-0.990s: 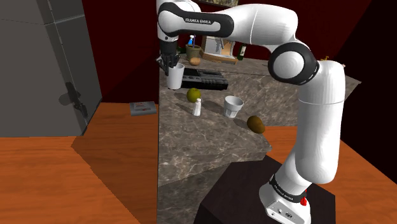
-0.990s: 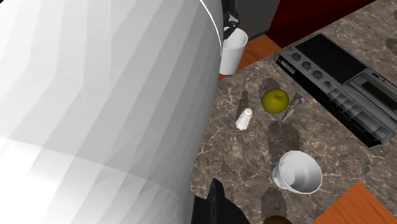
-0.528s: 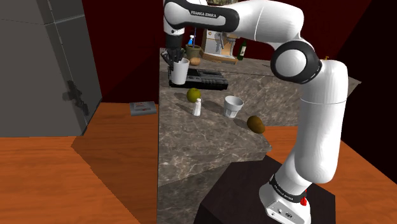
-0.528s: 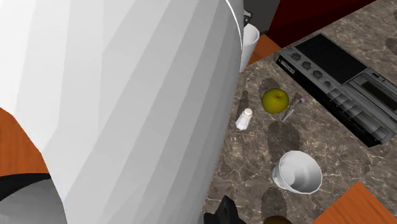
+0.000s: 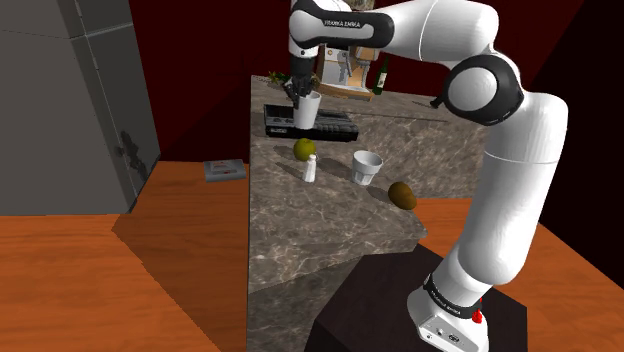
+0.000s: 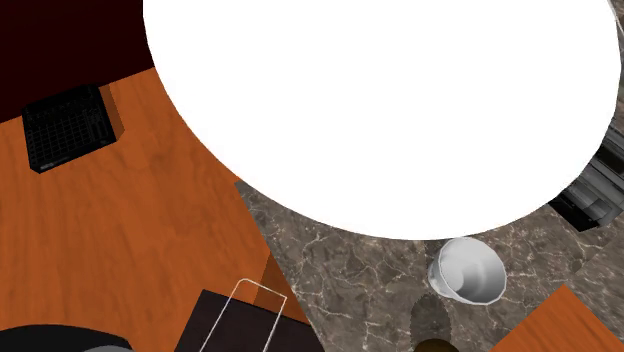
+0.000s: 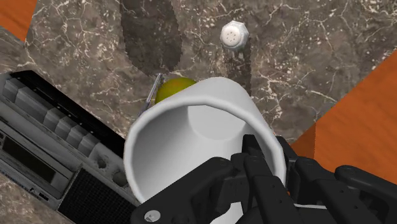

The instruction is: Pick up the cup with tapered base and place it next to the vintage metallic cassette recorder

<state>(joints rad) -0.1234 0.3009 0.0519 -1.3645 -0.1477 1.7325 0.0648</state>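
Note:
A tall white cup (image 5: pixel 308 110) that narrows toward its base hangs in the air, with my black gripper (image 5: pixel 299 92) shut on its rim. It hovers beside the dark cassette recorder (image 5: pixel 312 123) at the far end of the marble counter (image 5: pixel 330 225). In the wrist view the fingers (image 7: pixel 262 167) pinch the wall of the cup (image 7: pixel 197 133), one inside and one outside. Lower down lie the recorder (image 7: pixel 48 143) and a green apple (image 7: pixel 173 87). In the second exterior view my white arm (image 6: pixel 400 100) hides the cup.
On the counter stand a second, squat white cup (image 5: pixel 367 167) (image 6: pixel 468 270), a green apple (image 5: pixel 304 149), a small white shaker (image 5: pixel 310 169) (image 7: pixel 233 35) and a brown fruit (image 5: pixel 403 194). Bottles and clutter sit behind the recorder. A grey cabinet (image 5: pixel 70 100) stands at the shoulder view's left.
The arm has carried the cup toward the shoulder view's right, from near the counter's left edge to beside the recorder. The arm now covers most of the second exterior view.

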